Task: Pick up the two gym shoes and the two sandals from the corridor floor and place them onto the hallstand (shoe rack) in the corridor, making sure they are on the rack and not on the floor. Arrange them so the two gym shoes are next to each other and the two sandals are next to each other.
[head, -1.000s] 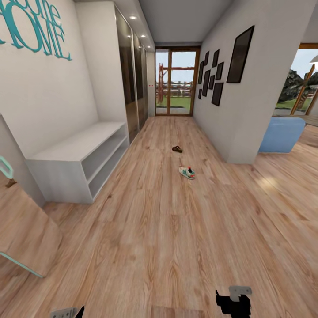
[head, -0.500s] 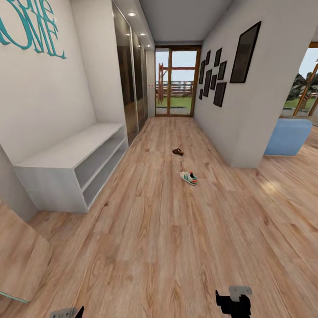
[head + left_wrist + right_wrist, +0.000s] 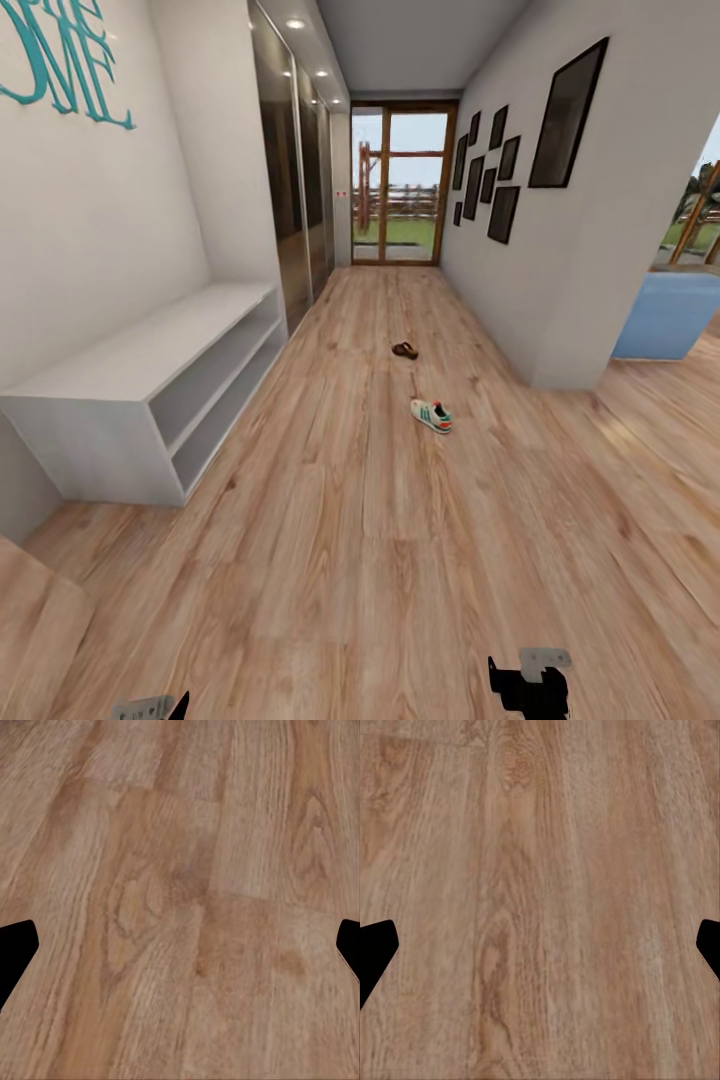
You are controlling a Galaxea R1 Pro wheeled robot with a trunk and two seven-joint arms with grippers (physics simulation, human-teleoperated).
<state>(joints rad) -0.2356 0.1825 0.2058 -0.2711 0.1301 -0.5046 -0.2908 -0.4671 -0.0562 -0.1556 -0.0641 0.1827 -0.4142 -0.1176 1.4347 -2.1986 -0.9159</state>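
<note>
The whole view is shifted since the earlier pictures, so the camera is moved forward along the corridor floor [image 3: 380, 560]; the shoes are not moved. One gym shoe [image 3: 431, 415] is seen lying on the planks near the middle of the corridor, well apart from the hallstand [image 3: 140, 370] at the left wall. Its long axis is laid slanting across the planks, with the red heel turned toward the right wall. One sandal [image 3: 405, 350] is seen farther along, toward the glass door [image 3: 393, 185]. The left gripper [image 3: 180, 952] is spread wide over bare planks. The right gripper [image 3: 540, 952] is spread wide too, and nothing is held.
</note>
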